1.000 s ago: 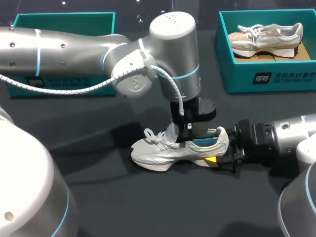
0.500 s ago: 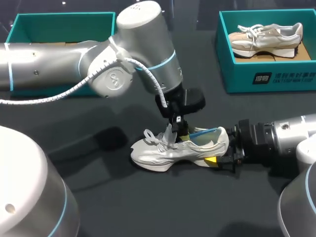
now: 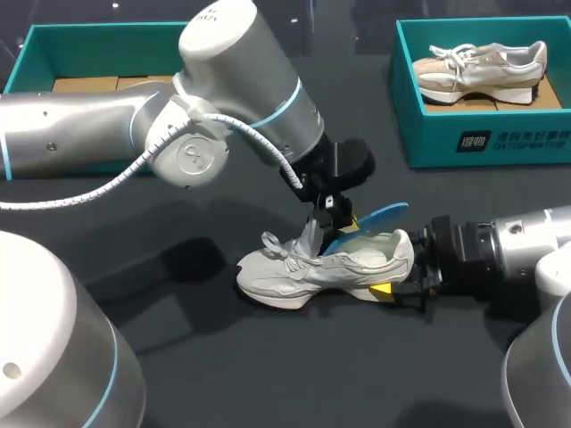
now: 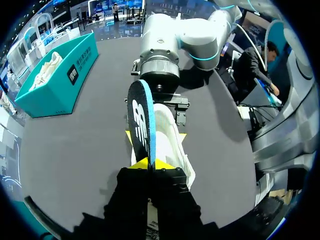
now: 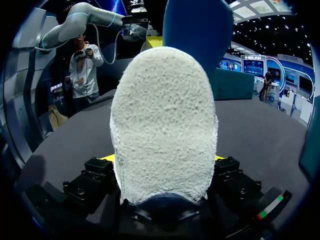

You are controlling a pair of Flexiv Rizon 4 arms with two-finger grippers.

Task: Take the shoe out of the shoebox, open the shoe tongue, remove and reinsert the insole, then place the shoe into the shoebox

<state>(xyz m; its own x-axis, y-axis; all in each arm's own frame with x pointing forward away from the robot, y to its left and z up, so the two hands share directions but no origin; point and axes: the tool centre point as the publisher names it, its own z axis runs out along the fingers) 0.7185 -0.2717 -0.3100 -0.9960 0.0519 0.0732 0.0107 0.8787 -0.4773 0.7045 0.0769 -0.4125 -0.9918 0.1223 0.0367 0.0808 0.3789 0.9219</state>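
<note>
Clamped the shoe (image 3: 312, 267) by its heel on the bench (image 3: 178, 357) with the right gripper (image 3: 397, 276). Pinched the blue insole (image 3: 379, 217), tilted up mostly clear of the shoe, in the left gripper (image 4: 149, 161). Probably risked dragging the shoe from that clamp, should the insole's hidden end snag inside.

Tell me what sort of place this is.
Probably a robot test or demo station for shoe handling: teal shoeboxes on a dark table, the right claw gripping a white shoe by the heel, the left claw pinching its blue insole.
</note>
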